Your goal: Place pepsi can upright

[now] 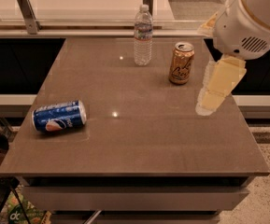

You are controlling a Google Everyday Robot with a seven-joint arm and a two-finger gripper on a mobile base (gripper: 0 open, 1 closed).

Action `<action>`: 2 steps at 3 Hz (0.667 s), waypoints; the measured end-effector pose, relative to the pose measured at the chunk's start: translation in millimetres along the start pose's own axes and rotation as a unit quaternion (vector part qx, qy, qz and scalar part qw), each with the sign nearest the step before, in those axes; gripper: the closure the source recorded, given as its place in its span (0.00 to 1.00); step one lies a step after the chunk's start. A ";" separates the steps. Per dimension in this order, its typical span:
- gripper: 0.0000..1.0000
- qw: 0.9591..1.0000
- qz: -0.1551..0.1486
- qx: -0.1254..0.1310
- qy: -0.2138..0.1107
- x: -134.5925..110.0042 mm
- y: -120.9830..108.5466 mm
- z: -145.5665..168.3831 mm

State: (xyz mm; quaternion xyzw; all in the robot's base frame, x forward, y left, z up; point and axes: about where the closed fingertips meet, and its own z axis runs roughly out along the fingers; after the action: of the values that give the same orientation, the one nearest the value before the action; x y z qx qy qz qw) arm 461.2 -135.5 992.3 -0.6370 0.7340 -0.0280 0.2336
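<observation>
Camera view: The gripper (208, 107) hangs from a white arm housing (251, 22) over the right side of the worktop (148, 143), pointing down, with its tip well above the surface. Whether the jaws are open or closed cannot be told; nothing is seen held in them.

The pepsi can (59, 116) lies on its side on the worktop, well apart from the jaws, far to their left in the view and slightly nearer the camera, close to the left edge. Its silver top faces right, toward the jaws.

A gold can (181, 63) stands upright near the jaws, to their left and farther back. A clear water bottle (143, 35) stands upright beyond that, farther left and back from the jaws.
</observation>
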 end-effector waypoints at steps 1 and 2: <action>0.00 1.000 -0.022 -0.006 0.004 -31.7 6.4 14.2; 0.00 0.998 -0.047 -0.012 0.032 -63.0 18.9 25.5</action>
State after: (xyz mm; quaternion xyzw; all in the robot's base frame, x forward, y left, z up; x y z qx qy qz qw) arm 458.4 -65.7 982.6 -0.6727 0.7104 -0.0503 0.2005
